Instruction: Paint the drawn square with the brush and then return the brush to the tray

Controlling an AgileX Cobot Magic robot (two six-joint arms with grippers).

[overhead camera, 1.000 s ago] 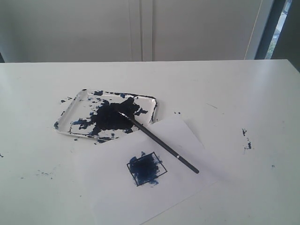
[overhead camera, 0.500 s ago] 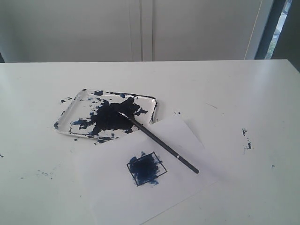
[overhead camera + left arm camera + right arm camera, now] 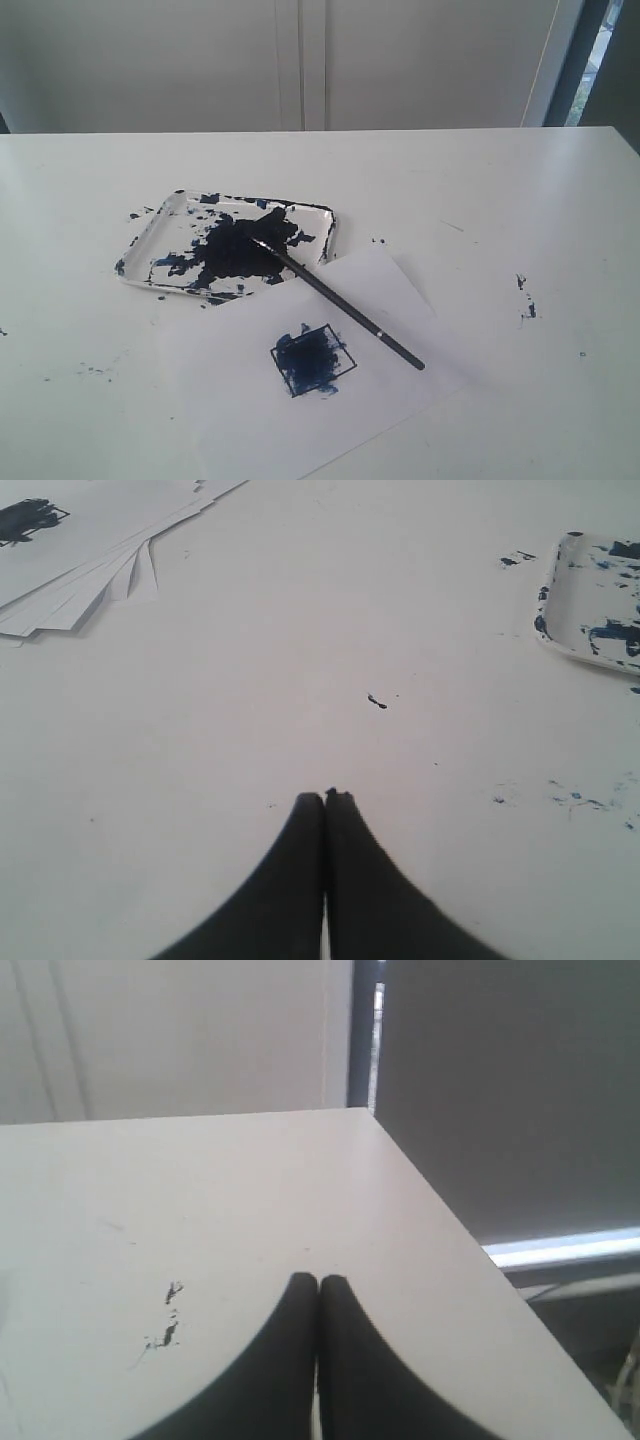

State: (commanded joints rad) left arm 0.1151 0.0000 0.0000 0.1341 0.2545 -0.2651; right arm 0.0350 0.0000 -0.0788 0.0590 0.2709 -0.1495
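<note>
Exterior view: we see the long thin black paintbrush (image 3: 335, 303) lying with its bristles on the dark blotch of the shallow white paint-splattered tray (image 3: 148, 243). Its handle runs rightward and nearer over the white paper sheet (image 3: 250, 420), just right of the blue-smeared black-outlined square (image 3: 312, 360). Our left gripper (image 3: 325, 796) and right gripper (image 3: 318, 1280) are both pressed together, empty.

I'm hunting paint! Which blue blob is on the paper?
The smaller blob, inside the drawn square. The bigger blob lies in the tray.
</note>
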